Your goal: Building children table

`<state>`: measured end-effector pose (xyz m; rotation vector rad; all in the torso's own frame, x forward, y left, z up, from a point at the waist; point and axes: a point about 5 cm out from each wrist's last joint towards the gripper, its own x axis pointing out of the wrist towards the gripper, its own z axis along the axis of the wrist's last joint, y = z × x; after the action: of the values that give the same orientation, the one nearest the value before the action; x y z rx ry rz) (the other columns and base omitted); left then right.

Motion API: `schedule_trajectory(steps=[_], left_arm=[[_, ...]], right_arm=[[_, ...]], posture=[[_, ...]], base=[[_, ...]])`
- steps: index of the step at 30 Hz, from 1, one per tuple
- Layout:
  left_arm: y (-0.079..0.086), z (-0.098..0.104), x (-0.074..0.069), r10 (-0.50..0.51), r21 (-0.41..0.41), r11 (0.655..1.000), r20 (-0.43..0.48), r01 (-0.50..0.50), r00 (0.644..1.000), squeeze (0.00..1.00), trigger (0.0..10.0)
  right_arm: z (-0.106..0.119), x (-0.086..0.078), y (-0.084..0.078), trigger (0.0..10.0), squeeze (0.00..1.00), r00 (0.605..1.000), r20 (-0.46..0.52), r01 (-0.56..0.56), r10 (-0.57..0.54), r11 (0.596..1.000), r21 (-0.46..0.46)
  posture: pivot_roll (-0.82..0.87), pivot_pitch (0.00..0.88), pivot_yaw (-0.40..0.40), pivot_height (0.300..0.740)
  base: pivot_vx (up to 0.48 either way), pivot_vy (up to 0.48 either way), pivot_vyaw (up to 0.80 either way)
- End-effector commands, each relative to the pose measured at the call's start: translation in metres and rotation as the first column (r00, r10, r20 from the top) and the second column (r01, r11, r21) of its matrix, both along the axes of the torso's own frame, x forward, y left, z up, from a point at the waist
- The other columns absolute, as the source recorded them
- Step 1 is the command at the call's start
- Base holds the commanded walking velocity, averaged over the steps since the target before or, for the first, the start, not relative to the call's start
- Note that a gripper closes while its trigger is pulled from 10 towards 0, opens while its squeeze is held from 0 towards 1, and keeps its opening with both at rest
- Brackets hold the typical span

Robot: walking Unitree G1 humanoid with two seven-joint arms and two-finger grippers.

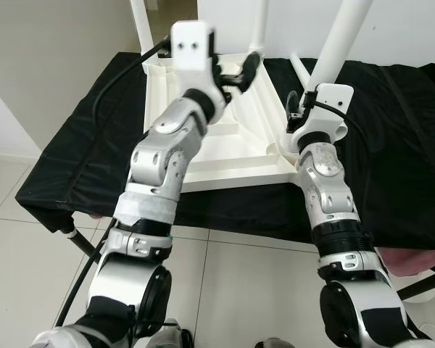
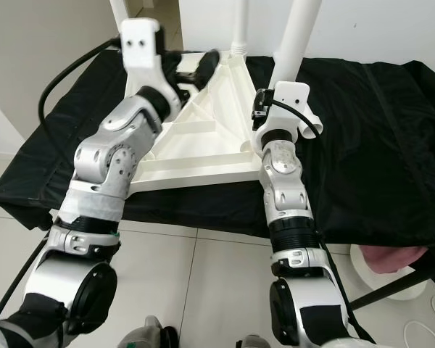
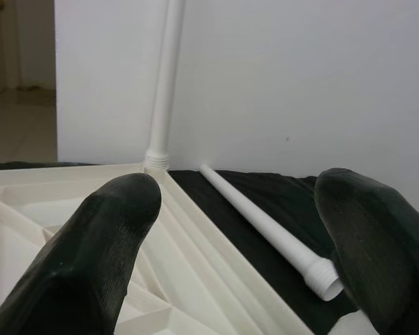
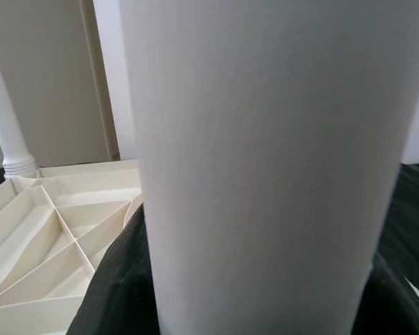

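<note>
Black-draped work surface (image 1: 391, 145). On it the white tabletop (image 1: 225, 163), upside down, ribs up; likely light, stiff, slick plastic.

Near-corner leg (image 1: 341, 40) upright on the tabletop; right gripper (image 1: 299, 109) clamped low on it, a sound hold.

Loose leg (image 3: 265, 227) lies just beyond the tabletop's right edge.

Left gripper (image 1: 235, 76) hovers over the ribs, fingers spread, empty.

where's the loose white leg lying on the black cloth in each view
Left eye view: loose leg lies on the black cloth, beside the tabletop's right edge.
Right eye view: I cannot make it out.
Left wrist view: centre to lower right.
Right wrist view: cannot tell.
Shared landmark: upturned white tabletop.
</note>
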<state>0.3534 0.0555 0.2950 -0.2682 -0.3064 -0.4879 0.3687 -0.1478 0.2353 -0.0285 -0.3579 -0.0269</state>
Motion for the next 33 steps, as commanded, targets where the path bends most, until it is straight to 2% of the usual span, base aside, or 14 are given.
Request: schedule_trajectory(steps=[1,4,5,11,13,15,18,21,23,25,27,33], left_arm=[[0.008,-0.007,0.002,0.045,0.014,0.999,0.004,-0.045,0.999,0.00,10.0],[0.015,-0.012,0.003,0.079,0.017,0.997,-0.004,-0.079,0.997,0.00,10.0],[0.023,-0.021,0.004,0.112,0.029,0.993,-0.019,-0.111,0.994,0.00,10.0],[0.024,-0.027,0.001,0.096,0.063,0.993,-0.006,-0.095,0.995,0.00,10.0],[0.025,-0.035,-0.006,0.069,0.102,0.992,0.028,-0.072,0.997,0.00,10.0],[0.025,-0.035,-0.006,0.069,0.102,0.992,0.028,-0.072,0.997,0.00,10.0],[0.029,-0.049,-0.012,0.070,0.135,0.988,0.017,-0.072,0.997,0.00,10.0],[0.029,-0.049,-0.012,0.070,0.135,0.988,0.017,-0.072,0.997,0.00,10.0],[0.041,-0.067,-0.017,0.122,0.154,0.981,-0.014,-0.119,0.992,0.00,10.0],[0.041,-0.067,-0.017,0.122,0.154,0.981,-0.014,-0.119,0.992,0.00,10.0],[0.059,-0.085,-0.020,0.194,0.164,0.970,-0.056,-0.182,0.979,0.00,10.0],[0.071,-0.093,-0.028,0.224,0.157,0.965,-0.067,-0.212,0.972,0.00,10.0]], right_arm=[[0.002,-0.004,0.001,10.0,0.00,0.999,0.039,-0.024,0.024,1.000,-0.012],[0.001,-0.005,0.000,10.0,0.00,0.999,0.042,-0.030,0.030,0.999,-0.013],[0.000,-0.007,-0.001,10.0,0.00,0.998,0.048,-0.034,0.034,0.999,-0.003],[-0.001,-0.009,-0.001,10.0,0.00,0.997,0.057,-0.043,0.043,0.999,-0.002],[-0.002,-0.012,-0.002,10.0,0.00,0.997,0.065,-0.048,0.048,0.999,-0.005],[-0.002,-0.012,-0.002,10.0,0.00,0.997,0.065,-0.048,0.048,0.999,-0.005],[-0.005,-0.018,-0.002,10.0,0.00,0.996,0.073,-0.053,0.053,0.999,-0.001],[-0.005,-0.018,-0.002,10.0,0.00,0.996,0.073,-0.053,0.053,0.999,-0.001],[-0.014,-0.027,0.000,10.0,0.00,0.996,0.061,-0.060,0.060,0.998,0.002],[-0.014,-0.027,0.000,10.0,0.00,0.996,0.061,-0.060,0.060,0.998,0.002],[-0.023,-0.033,0.002,10.0,0.00,0.997,0.044,-0.069,0.069,0.998,-0.006],[-0.027,-0.040,0.001,10.0,0.00,0.995,0.053,-0.087,0.087,0.996,-0.002]], posture=[[-0.12,0.020,0.044,0.740],[-0.12,0.019,0.046,0.740],[-0.12,0.021,0.046,0.740],[-0.12,0.025,0.051,0.740],[-0.12,0.030,0.061,0.740],[-0.12,0.030,0.061,0.740],[-0.13,0.033,0.065,0.740],[-0.13,0.033,0.065,0.740],[-0.13,0.040,0.070,0.740],[-0.13,0.040,0.070,0.740],[-0.13,0.040,0.073,0.740],[-0.12,0.043,0.071,0.740]], base=[[0.000,0.000,0.00],[0.000,0.000,0.00],[0.000,0.000,0.00],[0.000,0.000,0.00],[0.000,0.000,0.00],[0.000,0.000,0.00],[0.000,0.000,0.00],[0.000,0.000,0.00],[0.000,0.000,0.00],[0.000,0.000,0.00],[0.000,0.000,0.00],[0.000,0.000,0.00]])
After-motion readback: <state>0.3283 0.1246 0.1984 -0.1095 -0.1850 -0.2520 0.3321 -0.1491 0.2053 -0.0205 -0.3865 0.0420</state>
